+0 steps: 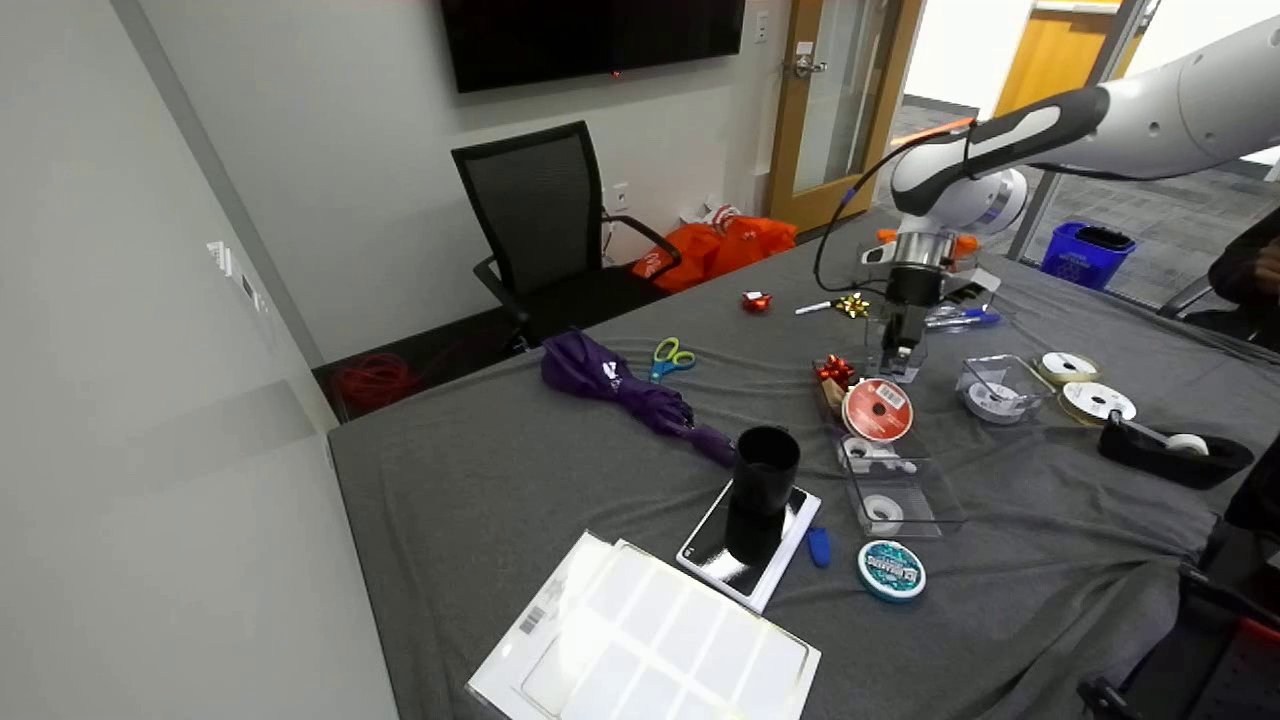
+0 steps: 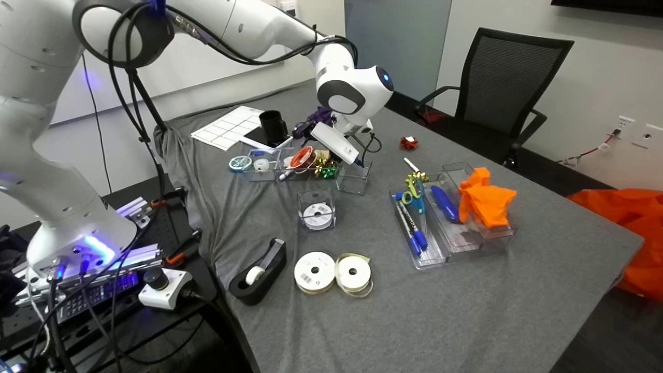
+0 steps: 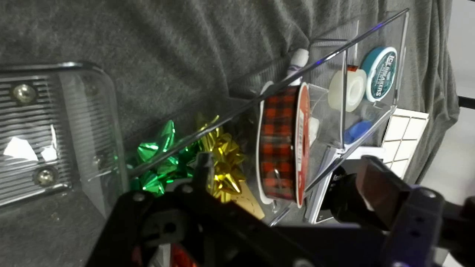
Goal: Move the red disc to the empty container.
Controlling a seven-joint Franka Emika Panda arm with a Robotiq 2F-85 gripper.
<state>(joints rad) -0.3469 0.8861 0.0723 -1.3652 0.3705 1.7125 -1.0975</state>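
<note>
1. Wrist view: the gripper (image 3: 285, 159) is released, its two fingers (image 3: 203, 170) spread wide with a gap between them. In an exterior view it points down over the counter (image 1: 500, 480), well in from the edges.

2. The red disc (image 3: 280, 144), a spool of checked ribbon with a red face, sits in the long clear tray (image 3: 332, 55) near the gripper, tilted up on its edge. A green bow (image 3: 150, 151) and a gold bow (image 3: 224, 167) lie beside it in the same tray.

3. The small clear box (image 3: 87, 129) stands on the counter just past the bow end of the tray.

4. At the tray's opposite end a roll of tape (image 3: 337, 91) lies inside; a round teal tin (image 1: 892, 570) sits just outside.

5. In an exterior view a black mug (image 1: 766, 475) stands on a flat box (image 1: 715, 550), and white sheets (image 1: 650, 640) lie next to it, toward the edge along the white wall (image 1: 200, 400).

6. A purple umbrella (image 1: 640, 392) lies with its wide end near the edge beside the chair (image 1: 535, 210); a loose red bow (image 1: 757, 305) rests near that same edge.

7. In an exterior view a tape dispenser (image 2: 253, 296) sits near the edge beside the robot's base (image 2: 77, 238), with two white spools (image 2: 315, 280) just beside it.

8. Another clear box (image 2: 327, 197), between those spools and the long tray, holds one more white spool (image 2: 310, 219).

9. A wide clear tray (image 2: 463, 239), toward the corner by the orange bag (image 2: 632, 212), holds scissors (image 2: 418, 204), blue pens (image 2: 420, 240) and an orange bundle (image 2: 487, 204).
</note>
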